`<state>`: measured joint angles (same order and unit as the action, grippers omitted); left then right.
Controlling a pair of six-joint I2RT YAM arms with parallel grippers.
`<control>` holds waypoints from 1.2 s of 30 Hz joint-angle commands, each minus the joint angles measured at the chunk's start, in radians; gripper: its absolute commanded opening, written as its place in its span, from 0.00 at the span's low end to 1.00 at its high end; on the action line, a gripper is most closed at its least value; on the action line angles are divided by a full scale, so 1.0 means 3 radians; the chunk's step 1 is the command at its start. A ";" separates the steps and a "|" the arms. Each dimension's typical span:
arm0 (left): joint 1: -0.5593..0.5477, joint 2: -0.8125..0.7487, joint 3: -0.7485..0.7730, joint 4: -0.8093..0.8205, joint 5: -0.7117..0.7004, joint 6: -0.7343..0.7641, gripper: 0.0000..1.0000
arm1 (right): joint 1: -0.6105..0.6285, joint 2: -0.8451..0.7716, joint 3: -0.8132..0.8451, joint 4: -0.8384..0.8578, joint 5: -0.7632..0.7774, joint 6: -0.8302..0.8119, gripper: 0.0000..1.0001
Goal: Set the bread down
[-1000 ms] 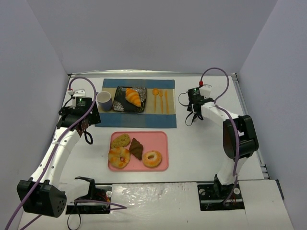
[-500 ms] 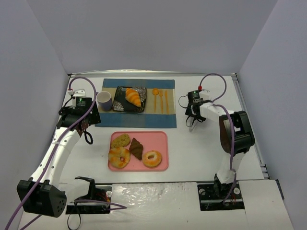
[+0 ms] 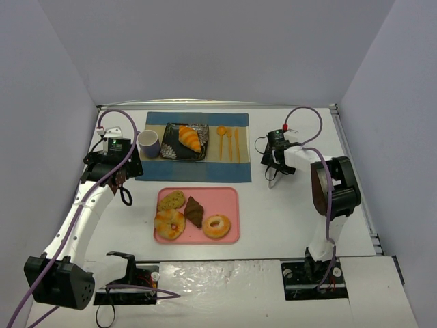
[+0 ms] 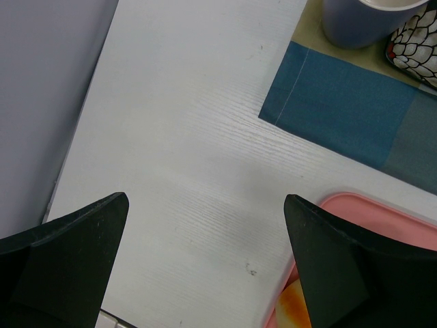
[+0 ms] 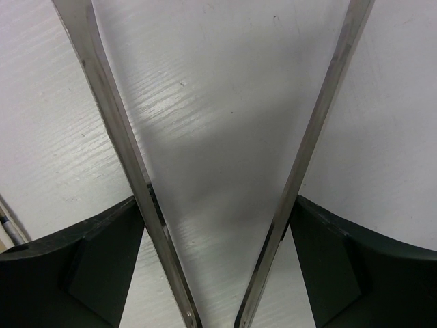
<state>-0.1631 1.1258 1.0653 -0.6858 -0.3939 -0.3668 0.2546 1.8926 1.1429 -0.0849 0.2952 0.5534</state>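
**A:** Item, the bread [image 3: 190, 139]: where is it?

**B:** On the dark patterned plate [image 3: 171, 154], far centre, on the blue placemat [image 3: 232, 172]. It looks placed. Apart from both arms.

**A:** Item, right pincer [image 5: 215, 205]?

**B:** Over bare table [image 3: 287, 219], just right of the placemat. Fingers set wide, bearing on the outer sides of the metal tongs [image 5: 109, 116]. The tong arms are sprung apart with nothing between them.

**A:** Item, left pincer [image 4: 205, 199]?

**B:** Wide open, empty, near the placemat's left corner.

**A:** Hazards?

**B:** Judged only: the tong tips hang low, so a sweep leftward could catch the placemat's edge or the orange cutlery [image 3: 228, 142] and jolt the plate. A drop in height could scrape the tips on the table.

**A:** Differences between views?

**B:** Only the top view shows the bread on its plate, and the whole pink tray [image 3: 229, 195] of pastries. Only the right wrist view shows the tongs empty. The left wrist view adds the cup's [image 4: 362, 24] base and a tray corner.
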 commanded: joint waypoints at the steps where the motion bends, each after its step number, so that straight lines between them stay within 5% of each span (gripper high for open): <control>1: 0.0007 -0.0041 0.0196 0.0008 -0.0068 0.0066 0.97 | -0.0015 -0.0161 0.0107 -0.0178 0.0083 0.0048 0.85; 8: 0.0007 -0.0041 0.0170 0.0041 -0.0052 0.0057 0.97 | -0.0019 -0.0437 0.0235 -0.0376 0.0119 0.0001 0.99; 36: 0.0007 0.0001 0.0353 -0.0034 -0.0049 0.0067 0.97 | 0.0916 -0.1213 0.0957 -0.0745 -0.0427 -0.0187 1.00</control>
<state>-0.1631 1.1259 1.0986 -0.7037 -0.3927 -0.3668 0.5376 1.5843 1.4036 -0.3103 0.1966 0.5184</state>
